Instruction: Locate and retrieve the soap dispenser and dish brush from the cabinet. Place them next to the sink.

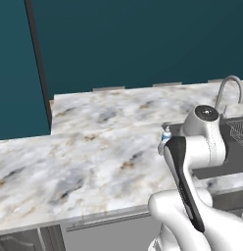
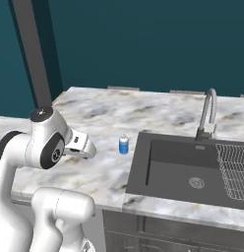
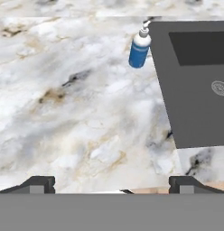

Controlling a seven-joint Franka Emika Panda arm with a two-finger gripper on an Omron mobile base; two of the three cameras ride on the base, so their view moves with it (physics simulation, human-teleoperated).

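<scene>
In the left base view the arm covers only the lower part of the soap dispenser (image 1: 165,137); its white top and some of the blue show past it. The sink (image 1: 231,147) runs off the right edge there, basin mostly blocked. From the hand view the sink (image 3: 186,90) is cut at the right edge. The wire rack (image 2: 234,170) is out of view there.

A small blue soap dispenser with a white pump top (image 3: 140,48) stands upright on the marbled white stone desk (image 3: 77,117). It is just beside the dark grey recessed sink (image 3: 195,85). The end effector (image 3: 112,184) hangs over the desk, fingertips (image 3: 38,184) spread wide.
</scene>
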